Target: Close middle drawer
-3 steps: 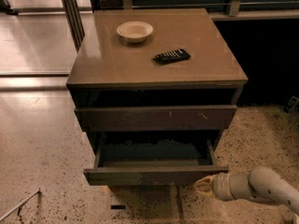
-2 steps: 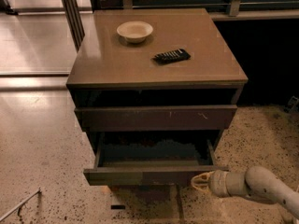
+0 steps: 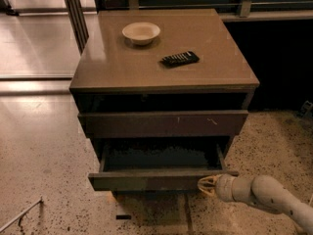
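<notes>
The middle drawer (image 3: 156, 179) is a wide, shallow dark brown drawer with a plain front. It stands pulled out from the cabinet, showing its dark bluish-black inside (image 3: 159, 156). My gripper (image 3: 205, 185) comes in from the lower right on a pale arm. Its fingers look shut and empty, with the tips against the right end of the drawer front. Above the drawer is a taller front with small pale scratches (image 3: 164, 123), which is pulled out a little.
The cabinet top (image 3: 122, 67) holds a pale bowl (image 3: 141, 32) and a black remote (image 3: 180, 58). Speckled floor lies in front and to the left. A metal post (image 3: 74, 13) stands at the back left and a dark rail structure (image 3: 274, 4) behind.
My gripper has moved left and slightly up, from just off the drawer's right corner to its front. The drawer has barely shifted.
</notes>
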Available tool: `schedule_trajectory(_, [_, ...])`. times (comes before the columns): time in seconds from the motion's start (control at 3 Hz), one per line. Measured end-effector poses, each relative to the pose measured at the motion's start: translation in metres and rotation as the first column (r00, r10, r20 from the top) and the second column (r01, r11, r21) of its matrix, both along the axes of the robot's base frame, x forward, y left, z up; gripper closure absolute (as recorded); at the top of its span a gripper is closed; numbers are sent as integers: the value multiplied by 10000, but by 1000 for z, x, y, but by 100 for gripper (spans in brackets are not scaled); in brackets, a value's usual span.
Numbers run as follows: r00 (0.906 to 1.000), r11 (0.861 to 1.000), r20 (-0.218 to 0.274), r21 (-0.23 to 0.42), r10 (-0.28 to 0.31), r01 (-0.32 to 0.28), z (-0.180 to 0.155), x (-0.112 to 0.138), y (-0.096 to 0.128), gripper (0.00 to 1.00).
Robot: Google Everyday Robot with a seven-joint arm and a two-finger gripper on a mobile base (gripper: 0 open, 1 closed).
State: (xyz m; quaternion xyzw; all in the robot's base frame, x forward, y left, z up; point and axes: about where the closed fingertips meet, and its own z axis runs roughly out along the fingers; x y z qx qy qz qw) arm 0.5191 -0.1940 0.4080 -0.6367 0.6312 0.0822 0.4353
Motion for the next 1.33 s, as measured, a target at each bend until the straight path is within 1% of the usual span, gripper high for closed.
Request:
schedule_trajectory(0.33, [9984, 9994, 460, -130, -315, 322, 1, 16, -5, 100])
schedule_trajectory(0.67, [9953, 9969, 723, -405, -641, 671, 2, 33, -12, 100])
schedule_trajectory(1.33, [9903, 9866, 856, -1122, -1094, 1187, 8, 66, -19, 100])
